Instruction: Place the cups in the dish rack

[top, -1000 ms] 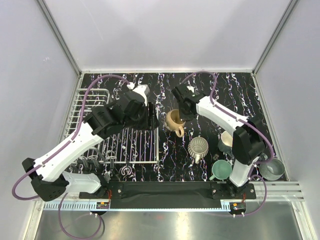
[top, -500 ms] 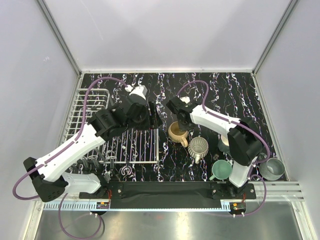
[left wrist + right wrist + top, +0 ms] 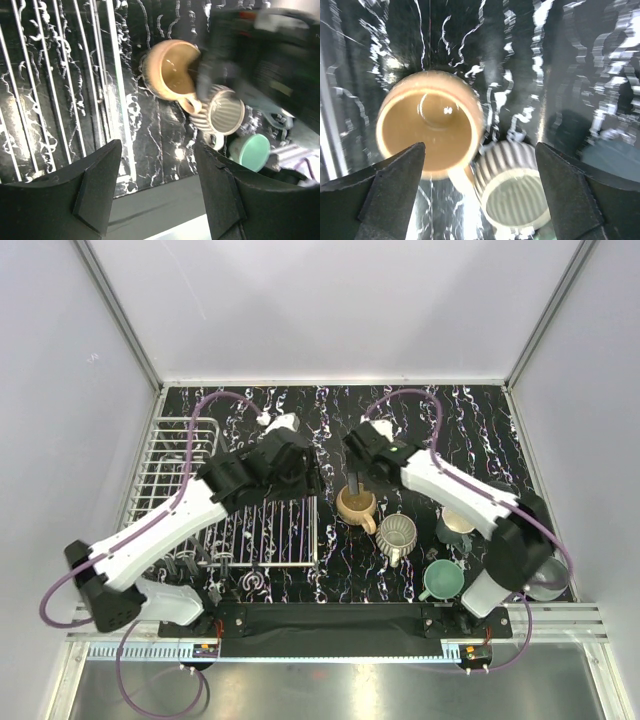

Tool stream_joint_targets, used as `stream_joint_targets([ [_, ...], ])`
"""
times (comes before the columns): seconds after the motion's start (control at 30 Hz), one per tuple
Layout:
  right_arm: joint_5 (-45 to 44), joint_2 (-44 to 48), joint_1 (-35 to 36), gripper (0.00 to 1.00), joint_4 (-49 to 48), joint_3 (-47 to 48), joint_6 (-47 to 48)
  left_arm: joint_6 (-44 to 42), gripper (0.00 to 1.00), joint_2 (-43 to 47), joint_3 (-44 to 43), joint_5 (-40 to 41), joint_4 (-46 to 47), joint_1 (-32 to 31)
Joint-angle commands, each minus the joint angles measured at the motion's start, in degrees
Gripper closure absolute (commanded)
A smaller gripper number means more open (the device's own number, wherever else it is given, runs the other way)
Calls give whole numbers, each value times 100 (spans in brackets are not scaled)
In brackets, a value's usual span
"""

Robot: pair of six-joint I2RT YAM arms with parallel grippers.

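Rack [image 3: 168, 455] on counter [image 3: 480, 420], left side. First cup [image 3: 356, 504] just right of rack, below right pincer [image 3: 479, 150]. Second cup [image 3: 398, 534] just beside it, right and nearer. Third cup [image 3: 441, 580] further right, nearer still. Left pincer [image 3: 157, 150] above rack's right edge.

Bright, even light falls from overhead, and the glossy black table [image 3: 480, 418] throws white glints around the peach cup [image 3: 356, 503]. Both wrist views are smeared by motion blur. That cup's rim looks soft, the ribbed cup [image 3: 512, 192] beside it is softer, and glare streaks below them.
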State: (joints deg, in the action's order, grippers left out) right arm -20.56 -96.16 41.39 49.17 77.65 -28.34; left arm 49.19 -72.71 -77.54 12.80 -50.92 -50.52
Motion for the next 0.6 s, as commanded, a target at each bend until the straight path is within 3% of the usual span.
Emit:
stream_joint_targets([
  [0.0, -579, 1019, 54, 0, 601, 400, -145, 3, 35, -594, -603, 451, -198, -19],
  [0.13, -1021, 1669, -200, 0, 1234, 409, -242, -41, 35, -1341, -1254, 548, -375, -10],
  [0.3, 383, 2645, -991, 0, 1201, -46, 126, -286, 36, -2668, -2369, 741, -787, 7],
  [0.57, 728, 3656, -1264, 0, 1394, -522, 250, -735, 39, -4206, -3408, 576, -1202, 157],
])
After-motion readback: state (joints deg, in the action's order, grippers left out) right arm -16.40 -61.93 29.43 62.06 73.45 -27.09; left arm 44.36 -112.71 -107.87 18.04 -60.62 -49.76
